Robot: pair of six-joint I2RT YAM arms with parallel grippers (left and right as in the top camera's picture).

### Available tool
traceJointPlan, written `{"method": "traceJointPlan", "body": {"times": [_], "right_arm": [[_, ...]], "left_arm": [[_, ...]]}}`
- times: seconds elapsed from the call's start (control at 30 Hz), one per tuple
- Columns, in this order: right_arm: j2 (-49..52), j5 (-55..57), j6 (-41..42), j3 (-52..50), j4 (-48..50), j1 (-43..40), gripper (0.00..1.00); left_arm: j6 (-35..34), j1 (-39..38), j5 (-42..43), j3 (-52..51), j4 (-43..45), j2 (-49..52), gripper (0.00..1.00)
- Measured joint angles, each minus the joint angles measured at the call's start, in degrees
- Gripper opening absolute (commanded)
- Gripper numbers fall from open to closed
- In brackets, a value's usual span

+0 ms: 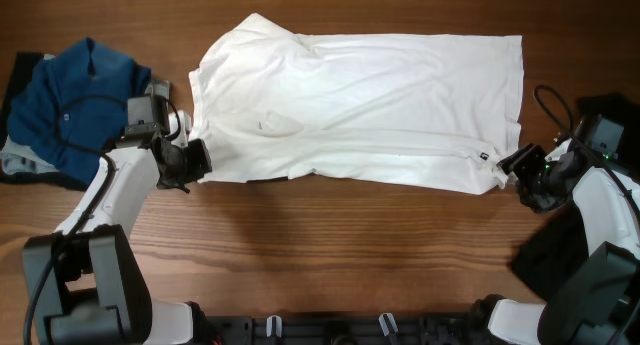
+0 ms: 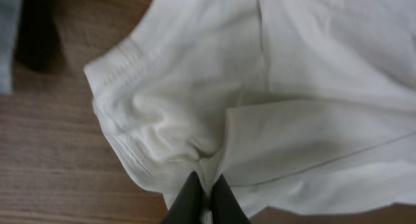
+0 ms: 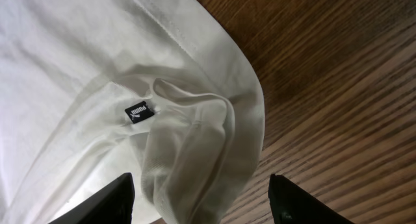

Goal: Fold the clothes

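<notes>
We see two arms of one make. The left arm [image 1: 112, 190] wears smooth white shells over its links, with black joints between them, and ends in a bulky black base [image 1: 95, 280] at the near edge of the scene. A thin black cable [image 1: 33, 290] loops beside that base, and a boxy black housing [image 1: 150, 113] sits at the wrist. The right arm [image 1: 603, 200] has the same white shells, a black base [image 1: 595, 285] and a black cable [image 1: 560, 103] arcing on its far side. The left fingers [image 2: 190, 201] are matte black and taper to narrow tips. The right fingers [image 3: 107, 204] are matte black too, with broader, slanted ends.
</notes>
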Motion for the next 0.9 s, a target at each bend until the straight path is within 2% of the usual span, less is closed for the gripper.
{"method": "traceJointPlan", "body": {"times": [0.17, 0.3, 0.5, 0.63, 0.73, 0.9], "right_arm": [[0.0, 0.02, -0.83, 0.0, 0.02, 0.0, 0.61], [0.0, -1.03, -3.76, 0.0, 0.85, 0.02, 0.56], [0.0, -2.54, -7.72, 0.0, 1.11, 1.49, 0.62], [0.0, -2.86, -10.1, -0.24, 2.21, 3.43, 0.62], [0.13, -2.82, -11.56, -1.03, 3.26, 4.24, 0.48], [1.99, -2.84, -13.88, -1.86, 2.73, 4.42, 0.44]], "left_arm": [[-0.66, 2.6, -0.04, 0.0, 6.67, 0.0, 0.04], [-1.05, 3.98, -0.2, 0.0, 7.58, 0.0, 0.04], [-1.09, 4.09, -0.22, 0.0, 7.8, 0.0, 0.04], [-1.09, 4.09, -0.24, 0.0, 7.76, 0.0, 0.04], [-1.09, 4.09, -0.24, 0.0, 7.72, 0.0, 0.04], [-1.27, 4.09, -0.24, 0.0, 7.39, 0.0, 0.04]]}}
